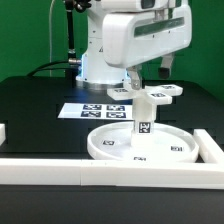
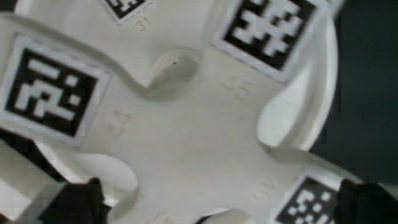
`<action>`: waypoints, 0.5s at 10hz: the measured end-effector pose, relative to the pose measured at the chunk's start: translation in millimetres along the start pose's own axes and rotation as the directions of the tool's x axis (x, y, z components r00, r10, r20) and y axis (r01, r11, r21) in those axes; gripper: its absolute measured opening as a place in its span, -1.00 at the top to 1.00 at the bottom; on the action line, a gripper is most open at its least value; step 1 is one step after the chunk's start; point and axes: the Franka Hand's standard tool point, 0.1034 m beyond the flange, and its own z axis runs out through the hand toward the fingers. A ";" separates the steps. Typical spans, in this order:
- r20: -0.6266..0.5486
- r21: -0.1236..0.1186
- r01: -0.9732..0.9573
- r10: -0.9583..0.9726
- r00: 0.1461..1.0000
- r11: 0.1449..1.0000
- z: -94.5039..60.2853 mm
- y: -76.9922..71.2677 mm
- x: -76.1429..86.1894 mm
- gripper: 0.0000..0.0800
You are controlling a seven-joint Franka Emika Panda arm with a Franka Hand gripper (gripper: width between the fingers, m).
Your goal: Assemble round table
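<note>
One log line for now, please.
leg upright in disc | base at leg top, near fingers | grip unclear

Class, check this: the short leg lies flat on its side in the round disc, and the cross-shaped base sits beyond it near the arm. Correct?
Not quite. The exterior view shows the leg standing upright on the round disc, not lying flat. The cross-shaped base sits on top of the leg near the arm.

The exterior view faced the arm [image 1: 135,40] across the table [image 1: 40,95]; the wrist view looked very closely at the base [image 2: 187,110].
</note>
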 end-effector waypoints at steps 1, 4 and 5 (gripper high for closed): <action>0.007 -0.002 0.042 -0.042 0.999 0.999 0.7 -0.4 -0.5 -0.62; 0.024 0.003 0.103 -0.103 0.994 0.995 7.1 -0.4 -5.0 -0.62; 0.028 0.005 0.103 -0.103 0.994 0.995 9.7 -0.6 -6.0 -0.62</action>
